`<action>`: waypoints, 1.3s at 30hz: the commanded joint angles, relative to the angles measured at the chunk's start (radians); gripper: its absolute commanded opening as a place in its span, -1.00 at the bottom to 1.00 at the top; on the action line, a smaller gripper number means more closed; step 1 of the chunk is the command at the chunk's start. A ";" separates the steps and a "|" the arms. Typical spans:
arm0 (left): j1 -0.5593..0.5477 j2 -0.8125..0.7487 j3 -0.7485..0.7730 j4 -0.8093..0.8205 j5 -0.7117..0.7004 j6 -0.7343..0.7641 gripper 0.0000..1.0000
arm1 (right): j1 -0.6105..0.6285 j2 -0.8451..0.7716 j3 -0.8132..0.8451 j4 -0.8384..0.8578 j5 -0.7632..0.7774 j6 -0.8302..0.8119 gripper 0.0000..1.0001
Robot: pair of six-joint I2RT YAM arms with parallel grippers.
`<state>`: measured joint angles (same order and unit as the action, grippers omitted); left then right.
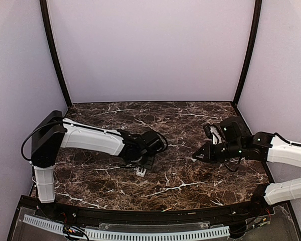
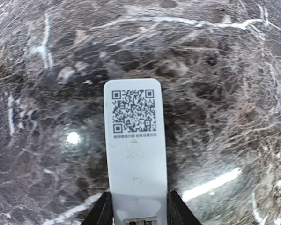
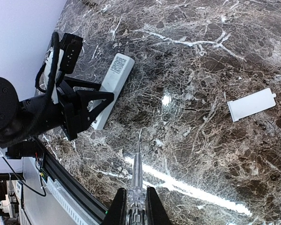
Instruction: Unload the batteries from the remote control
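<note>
1. Where the two arms reach out, we see a dark brown marble table (image 1: 190, 120) veined with white. Plain pale walls (image 1: 150, 50) close it in, and a black pole (image 1: 52, 50) stands at each back corner.
2. We find the left gripper (image 2: 139, 193) set narrowly around the middle of the remote (image 2: 135, 154), with its fingers (image 2: 103, 213) pressing against the two long sides.
3. We see the remote lying flat on the table near the middle, back side up, with a square code label at its far end. The recess at its near end is cut off by the edge of the wrist view, so we cannot tell what lies in it.
4. We see the right gripper (image 3: 136, 191) nearly closed on a thin grey stick (image 3: 137, 159). The stick points forward above the table, well apart from the remote.
5. We count one remote and one stick. One small flat white cover (image 3: 251, 104) lies alone on the marble, well apart from the remote.
</note>
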<state>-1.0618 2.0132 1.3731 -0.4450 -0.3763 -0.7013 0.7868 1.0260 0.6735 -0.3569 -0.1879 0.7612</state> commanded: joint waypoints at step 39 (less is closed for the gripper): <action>0.374 -0.698 -0.579 0.199 0.191 0.457 0.96 | 0.000 0.275 0.196 0.028 -0.360 -0.181 -1.00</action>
<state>-0.6765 1.3567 0.7601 -0.2787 -0.2722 -0.3870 0.7864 1.2415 0.8005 -0.3565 -0.3813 0.6590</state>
